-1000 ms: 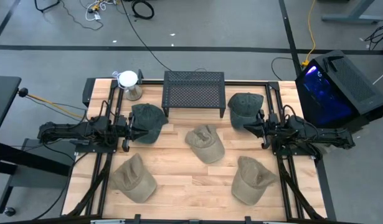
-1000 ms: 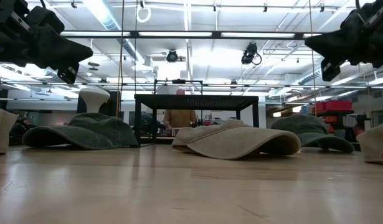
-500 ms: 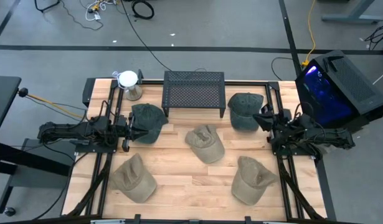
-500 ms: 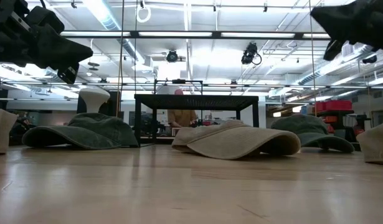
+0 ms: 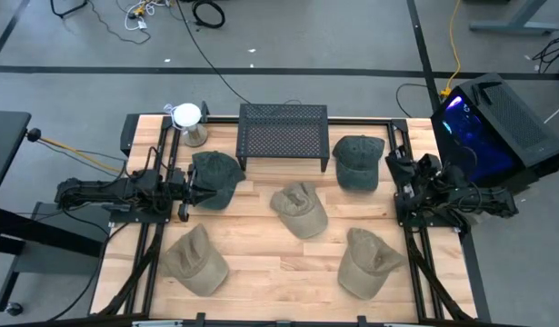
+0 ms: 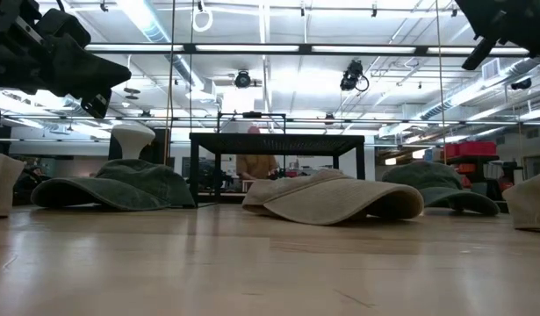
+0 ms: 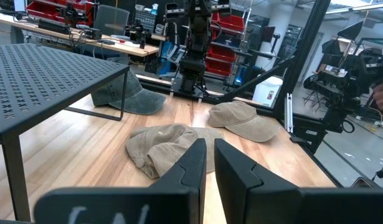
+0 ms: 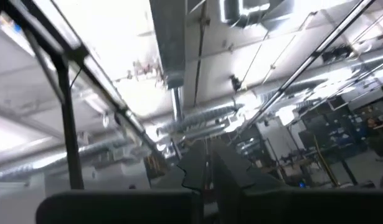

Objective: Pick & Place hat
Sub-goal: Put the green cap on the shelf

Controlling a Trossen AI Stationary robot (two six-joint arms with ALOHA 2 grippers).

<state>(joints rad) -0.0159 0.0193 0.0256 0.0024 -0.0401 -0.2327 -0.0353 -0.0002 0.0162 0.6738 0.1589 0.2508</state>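
Five caps lie crown-up on the wooden table: a dark green one at left, a dark green one at right beside the rack, a tan one in the middle, and two tan ones near the front edge. My left gripper hovers shut by the left green cap's left edge, well above the table. My right gripper is shut, raised high and tipped upward to the right of the right green cap, touching nothing.
A black perforated metal rack stands at the far middle of the table, between the two green caps. A white-topped object stands at the far left corner. Bare wood lies between the two front caps. A person shows far behind the rack.
My right gripper has drawn back from the right green cap toward the table's right edge, risen, and tipped its fingers upward until its wrist view faces the ceiling. The caps have stayed in place.
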